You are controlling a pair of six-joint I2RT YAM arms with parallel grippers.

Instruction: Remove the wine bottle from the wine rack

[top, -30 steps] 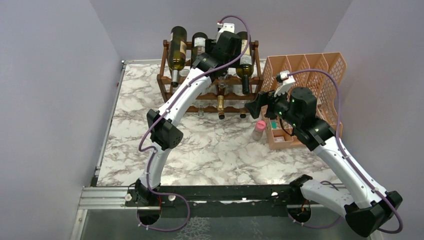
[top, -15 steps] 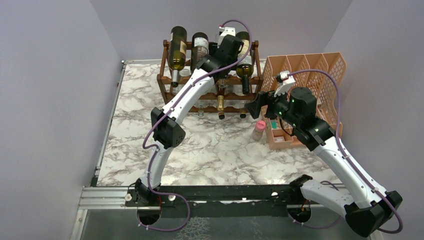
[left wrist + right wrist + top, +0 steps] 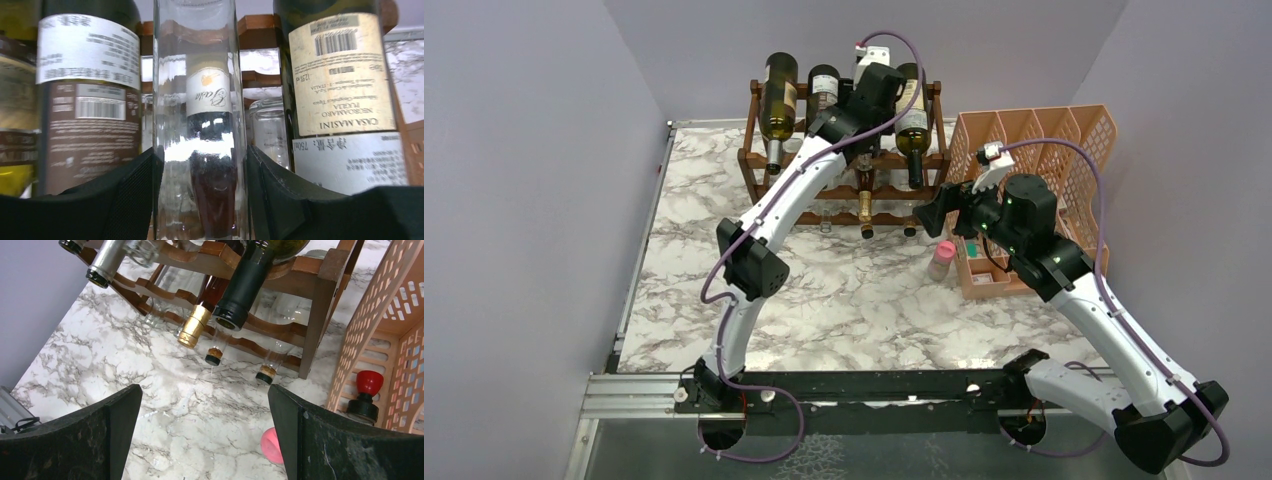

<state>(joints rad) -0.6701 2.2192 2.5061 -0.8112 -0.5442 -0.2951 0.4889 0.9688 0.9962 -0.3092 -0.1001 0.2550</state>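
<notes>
Left end effector (image 3: 200, 156) is closed on the clear wine bottle (image 3: 195, 75), with a pad pressed to each side of the glass as far as the wrist view shows. That bottle lies in the top tier of the wine rack (image 3: 750, 165), at the upper middle of the overhead frame, hidden there under the wrist. To do this well, I judge the pull should run straight along the bottle's axis, lifted just clear of the scalloped rail. It needs a firm hold, since smooth glass may slip. Crowding is the main worry: a dark bottle with a brown label (image 3: 87, 100) sits just beside it at left, and a green bottle with a cream label (image 3: 340, 85) at right. Right end effector (image 3: 204, 397) hangs wide open and empty over the table (image 3: 854, 300), near the orange mesh organizer (image 3: 1044, 135) and a pink-capped jar (image 3: 942, 258).
</notes>
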